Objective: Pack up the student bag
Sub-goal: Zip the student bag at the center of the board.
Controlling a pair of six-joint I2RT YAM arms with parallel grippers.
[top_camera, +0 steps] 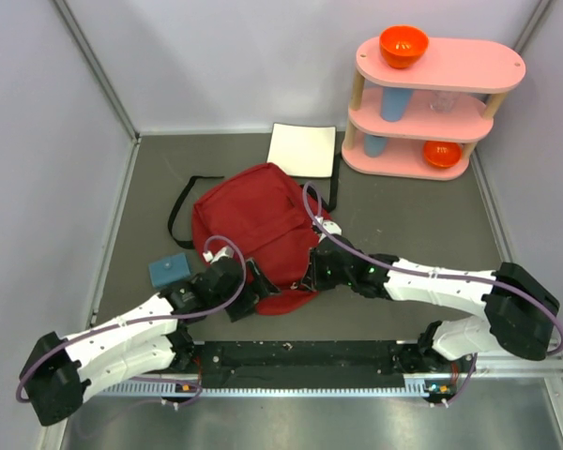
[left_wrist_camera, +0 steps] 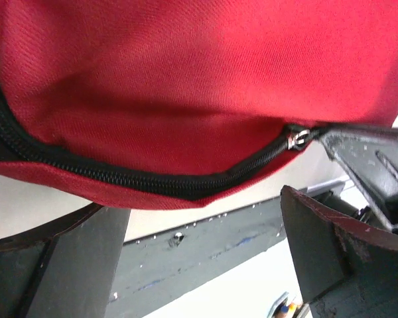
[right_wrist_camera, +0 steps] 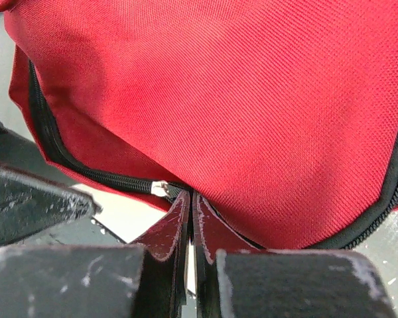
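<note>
So the student bag is lying flat in the middle of the dark table, red fabric up. Its black strap loops out on the left. Both wrist views give us its near edge close up. The black zipper curves along that edge, and its little metal slider sits right by the right arm's fingertips.

The right gripper is at that near edge with its fingers pressed tight together, tips right up against the slider. We honestly can't tell whether the pull tab is caught between them or they're only touching it. The left gripper is just beside it on the left. Its fingers are spread wide with nothing between them. In its own view it sits under the bag's edge, and as far as we can see it isn't touching the fabric.

Further out, there's a small blue box on the table just left of the bag. A flat white pad or sheet lies just behind the bag's far edge. In the back right corner stands a pink three-level shelf. It has an orange bowl on top and a second orange bowl on the bottom level. A blue cylinder stands on the middle level.
</note>
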